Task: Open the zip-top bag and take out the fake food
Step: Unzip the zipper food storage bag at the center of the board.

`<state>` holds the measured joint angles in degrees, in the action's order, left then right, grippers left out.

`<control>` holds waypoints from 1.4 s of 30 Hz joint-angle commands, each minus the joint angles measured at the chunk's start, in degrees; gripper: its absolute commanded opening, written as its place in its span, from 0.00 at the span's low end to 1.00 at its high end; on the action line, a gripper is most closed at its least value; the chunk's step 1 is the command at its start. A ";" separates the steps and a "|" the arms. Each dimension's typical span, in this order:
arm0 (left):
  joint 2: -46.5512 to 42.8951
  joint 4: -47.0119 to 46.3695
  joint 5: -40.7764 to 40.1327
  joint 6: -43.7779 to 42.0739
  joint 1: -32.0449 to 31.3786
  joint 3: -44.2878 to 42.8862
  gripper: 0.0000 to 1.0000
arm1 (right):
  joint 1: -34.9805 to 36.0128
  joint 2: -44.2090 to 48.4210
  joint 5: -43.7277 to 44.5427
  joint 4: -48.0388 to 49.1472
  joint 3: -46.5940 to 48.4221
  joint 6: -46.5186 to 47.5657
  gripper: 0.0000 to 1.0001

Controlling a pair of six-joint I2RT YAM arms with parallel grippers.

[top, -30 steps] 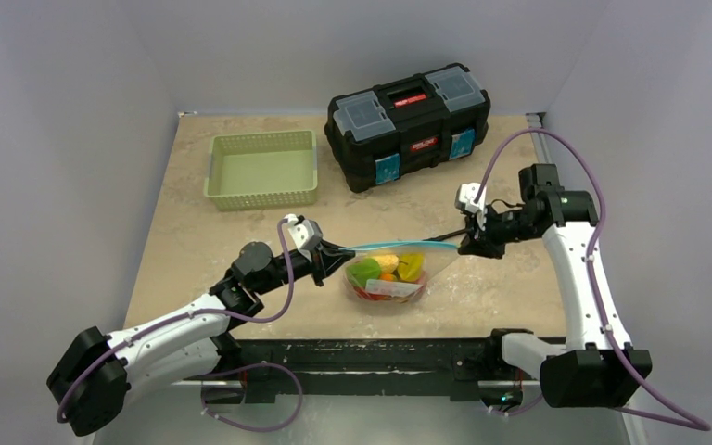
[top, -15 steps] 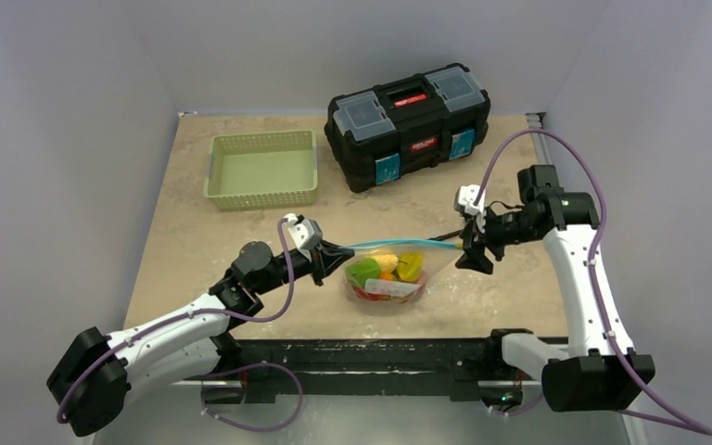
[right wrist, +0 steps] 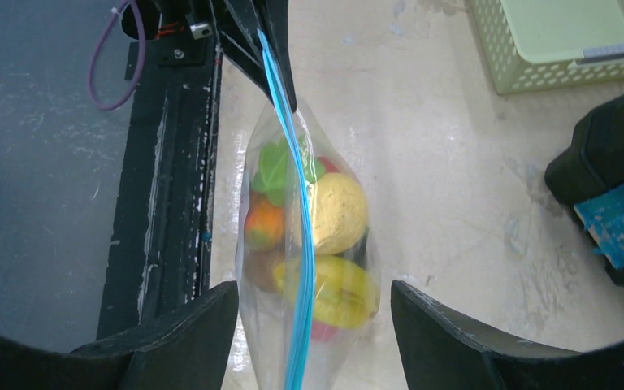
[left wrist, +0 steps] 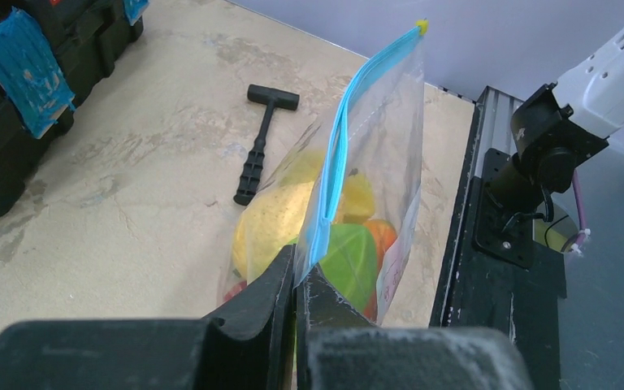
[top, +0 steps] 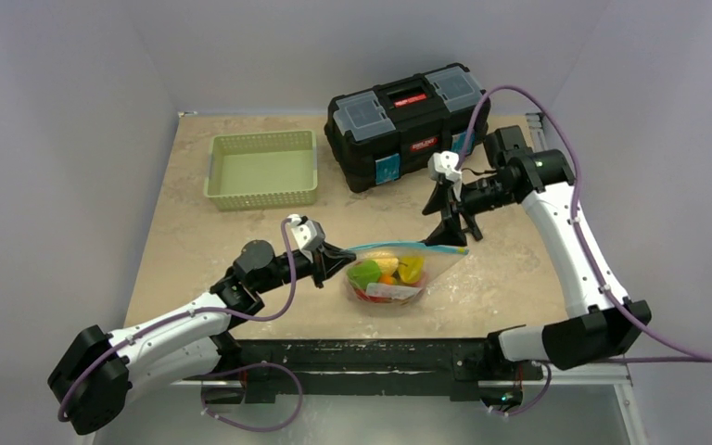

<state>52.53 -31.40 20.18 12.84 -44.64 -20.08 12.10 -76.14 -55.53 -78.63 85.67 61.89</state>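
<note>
On the tan tabletop (top: pixel 204 250), the biggest thing is a black toolbox (top: pixel 408 125). It sits at the back, a little to the right. To its left, close beside it, is a green basket (top: pixel 261 197) with nothing showing inside it.

Near the front, in the middle, is the zip-top bag (top: pixel 434 260). It is clear and crinkly, and its bottom rests on the tabletop. Its blue zip strip (right wrist: pixel 301 236) runs along the top, held up in the air. The strip looks shut along its whole length.

The left gripper (top: pixel 334 255) is at the left end of the bag. Its two fingers (left wrist: pixel 270 292) are pressed together, pinching the bag right at the zip strip.

The right gripper (top: pixel 450 227) is just above the right end of the bag. It is spread wide and holds nothing. In its own camera the bag shows in the gap between its two fingers (right wrist: pixel 175 341), but I cannot tell if they touch it.

The fake food (top: pixel 385 272) is all inside the bag, piled at the bottom. There is a green piece (right wrist: pixel 276 171), a round yellow piece (right wrist: pixel 337 213), a long yellow piece (right wrist: pixel 333 288) and an orange piece (right wrist: pixel 264 223).

A small black hammer (left wrist: pixel 262 142) lies flat on the tabletop past the bag, not touching it.
</note>
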 commanded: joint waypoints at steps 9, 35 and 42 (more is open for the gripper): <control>-1.17 1.89 2.39 0.25 0.17 -3.29 0.00 | 9.26 -5.72 -1.07 3.04 7.06 -0.99 0.68; -0.60 2.80 2.47 1.44 0.13 -3.92 0.00 | 14.39 -1.85 2.74 20.34 -1.51 -12.23 0.67; -1.09 3.18 2.41 1.60 0.17 -3.66 0.00 | 14.43 -1.81 2.02 20.45 -2.07 -12.15 0.68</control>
<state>52.14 -27.73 21.71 13.82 -44.64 -21.54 26.35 -79.33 -52.88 -59.61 83.85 50.48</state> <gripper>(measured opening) 0.005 0.674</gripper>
